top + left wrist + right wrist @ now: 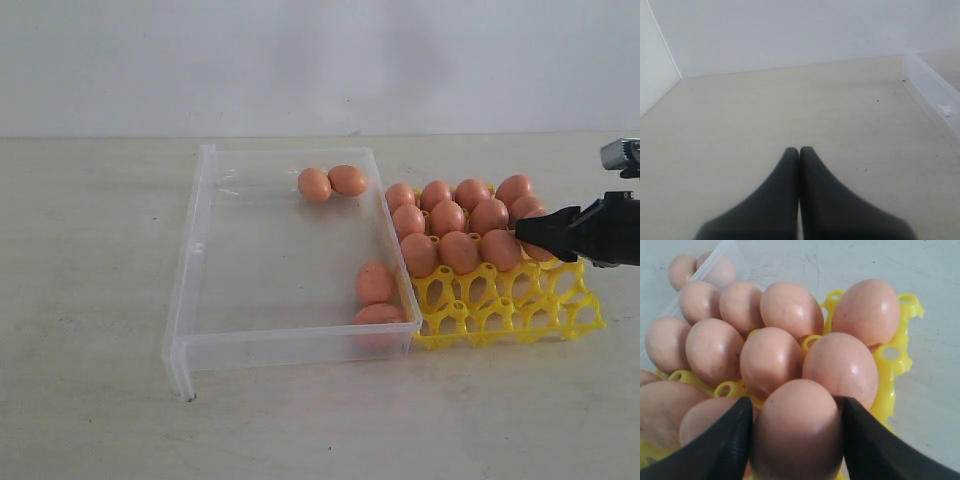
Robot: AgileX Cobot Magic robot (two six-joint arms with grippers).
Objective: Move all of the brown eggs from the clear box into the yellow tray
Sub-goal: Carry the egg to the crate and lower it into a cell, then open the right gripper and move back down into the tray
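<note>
At the right edge of the bright yellow openwork plastic egg tray (520, 322): clamped between the black fingers (720, 445) of the right gripper (527, 231), one smooth orange-brown oval egg (797, 435), gripped on both sides. Packed into the cups beside it, about eleven more eggs (447, 217). Inside the shallow transparent plastic box (300, 348), touching the tray's left side: four eggs, two together at the far end (314, 185), two by the near right corner (375, 282). Over bare table (740, 125), well apart: left gripper (799, 150) pressed together, gripping nothing.
</note>
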